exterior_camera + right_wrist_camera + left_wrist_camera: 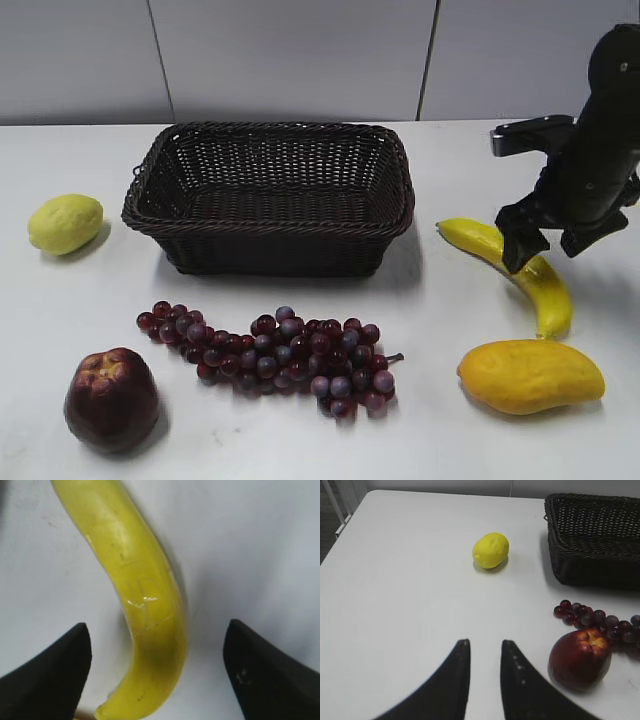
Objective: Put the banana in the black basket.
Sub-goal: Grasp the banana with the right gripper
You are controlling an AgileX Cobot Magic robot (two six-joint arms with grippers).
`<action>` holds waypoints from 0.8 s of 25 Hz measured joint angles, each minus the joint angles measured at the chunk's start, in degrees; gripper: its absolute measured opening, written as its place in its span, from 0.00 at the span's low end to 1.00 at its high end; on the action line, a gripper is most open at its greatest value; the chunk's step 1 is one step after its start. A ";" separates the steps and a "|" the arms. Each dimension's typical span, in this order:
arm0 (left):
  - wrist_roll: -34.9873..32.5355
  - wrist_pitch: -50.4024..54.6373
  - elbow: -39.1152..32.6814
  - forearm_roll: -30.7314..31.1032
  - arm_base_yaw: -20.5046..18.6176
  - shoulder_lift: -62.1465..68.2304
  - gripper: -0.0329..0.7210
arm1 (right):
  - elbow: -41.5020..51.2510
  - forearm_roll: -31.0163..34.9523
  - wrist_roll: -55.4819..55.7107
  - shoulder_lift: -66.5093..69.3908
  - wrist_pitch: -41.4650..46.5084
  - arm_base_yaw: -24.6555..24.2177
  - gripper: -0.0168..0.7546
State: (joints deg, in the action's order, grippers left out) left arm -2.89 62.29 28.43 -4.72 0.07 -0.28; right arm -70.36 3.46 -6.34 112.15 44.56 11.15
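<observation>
Banana (pixel 145 610) fills my right wrist view, lying on the white table (pixel 260 540); its upper end runs off the frame, and its lower tip is nearly cut off at the bottom edge. My right gripper (pixel 157 665) is spread wide, one finger on either side of the fruit, neither touching it. From the exterior view the right gripper (pixel 548 243) covers the banana's (pixel 545 285) middle, just right of the black basket (pixel 270 195), with a mango (pixel 530 375) nearer to me. A red apple (pixel 112 397) and a bunch of grapes (pixel 270 355) lie nearest; a lemon (pixel 65 223) sits left of the basket. The right arm leans down from the upper right, its top cut off. My left gripper (pixel 485 680) hovers over bare table, fingers narrowly apart, holding nothing.
</observation>
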 joint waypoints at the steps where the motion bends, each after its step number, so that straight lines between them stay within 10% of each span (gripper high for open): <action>1: 0.00 0.00 0.00 0.00 0.00 0.00 0.31 | -0.12 -0.09 -0.05 0.66 0.00 0.00 0.87; 20: 0.00 0.00 0.00 0.00 0.00 0.00 0.31 | -0.62 -0.85 -1.80 6.03 -2.28 0.05 0.64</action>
State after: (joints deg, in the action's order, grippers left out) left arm -2.89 62.29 28.43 -4.72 0.07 -0.28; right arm -70.98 2.61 -8.14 118.18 42.28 11.20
